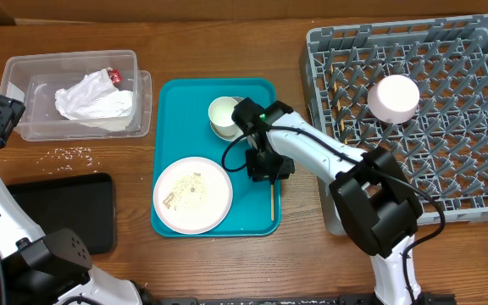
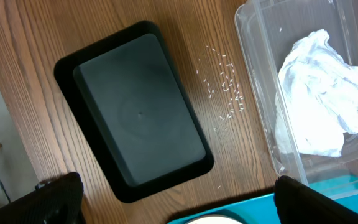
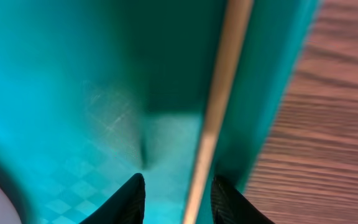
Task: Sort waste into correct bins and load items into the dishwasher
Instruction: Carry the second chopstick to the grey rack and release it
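Observation:
My right gripper (image 1: 266, 166) hangs low over the teal tray's right side. In the right wrist view its fingers (image 3: 179, 180) stand partly apart, closing. A wooden chopstick (image 3: 219, 93) runs between them, close to the right finger. The chopstick's end (image 1: 273, 200) sticks out below the gripper. On the tray sit a white plate (image 1: 193, 194) with crumbs and a pale cup (image 1: 224, 116). The clear tub (image 1: 24, 80) holds the crumpled napkin (image 1: 93, 100) and a red scrap (image 1: 114, 76). Rice grains (image 1: 74, 153) lie on the table. My left gripper (image 2: 182, 205) is wide open above the black tray (image 2: 138, 115).
The grey dish rack (image 1: 447, 127) fills the right side, with an upturned white bowl (image 1: 394, 98) on its pegs. The teal tray (image 1: 172, 110) lies mid-table, its right rim close to the rack. The left arm's base (image 1: 49, 263) stands at the front left.

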